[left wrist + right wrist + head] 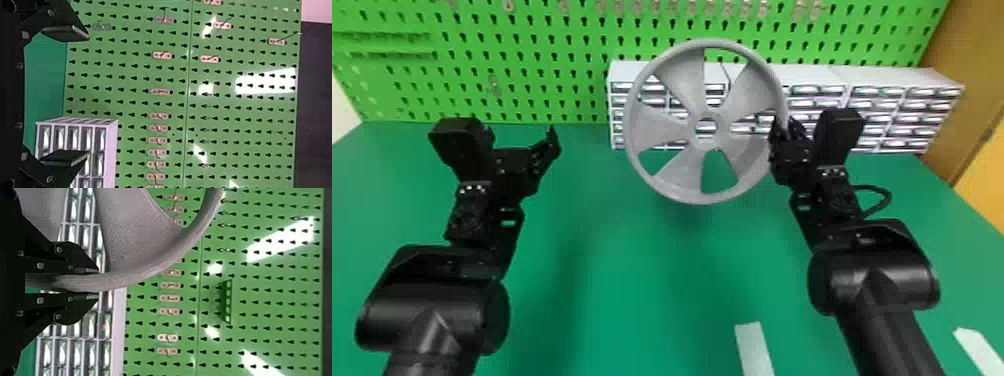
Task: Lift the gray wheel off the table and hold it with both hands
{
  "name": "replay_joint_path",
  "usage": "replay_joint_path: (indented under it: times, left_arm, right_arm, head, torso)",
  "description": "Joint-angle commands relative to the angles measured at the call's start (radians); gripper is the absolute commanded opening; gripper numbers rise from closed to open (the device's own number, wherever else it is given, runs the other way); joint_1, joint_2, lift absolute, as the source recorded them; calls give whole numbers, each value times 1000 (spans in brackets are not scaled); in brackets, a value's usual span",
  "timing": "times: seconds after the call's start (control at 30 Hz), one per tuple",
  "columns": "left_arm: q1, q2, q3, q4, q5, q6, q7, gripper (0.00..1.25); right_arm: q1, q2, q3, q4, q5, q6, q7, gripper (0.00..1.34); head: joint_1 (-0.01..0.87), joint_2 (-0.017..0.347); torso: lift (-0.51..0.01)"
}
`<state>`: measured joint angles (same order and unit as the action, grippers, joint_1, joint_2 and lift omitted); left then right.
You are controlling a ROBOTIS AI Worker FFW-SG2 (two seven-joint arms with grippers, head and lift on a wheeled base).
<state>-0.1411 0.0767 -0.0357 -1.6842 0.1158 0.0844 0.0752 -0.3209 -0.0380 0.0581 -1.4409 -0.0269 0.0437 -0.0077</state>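
In the head view the gray wheel (677, 132) is held up above the green table, its face toward the camera. My right gripper (784, 132) is shut on the right side of its rim. In the right wrist view the rim of the wheel (137, 275) passes between the two fingers of my right gripper (98, 282). My left gripper (524, 137) stands off to the left of the wheel, apart from it. Seen from the left wrist, the left gripper (76, 96) has its fingers wide apart with nothing between them.
White drawer cabinets (882, 80) stand along the back of the green table (632, 280), behind the wheel. A green pegboard (532, 90) rises at the rear. Pale strips (754, 347) lie near the front, one beside the right forearm.
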Motion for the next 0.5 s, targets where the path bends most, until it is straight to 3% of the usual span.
replay_joint_path:
  times: [0.0, 0.47]
  left_arm:
    - [0, 0, 5, 0, 1, 0, 0, 1023]
    - [5, 0, 2, -9, 4, 1, 0, 1023]
  right_arm:
    - [6, 0, 9, 7, 1, -64, -3, 310]
    - [16, 6, 78, 4, 31, -166, -75, 310]
  head:
    - [711, 15]
    - [711, 15]
  torso:
    - [-98]
    - [-98]
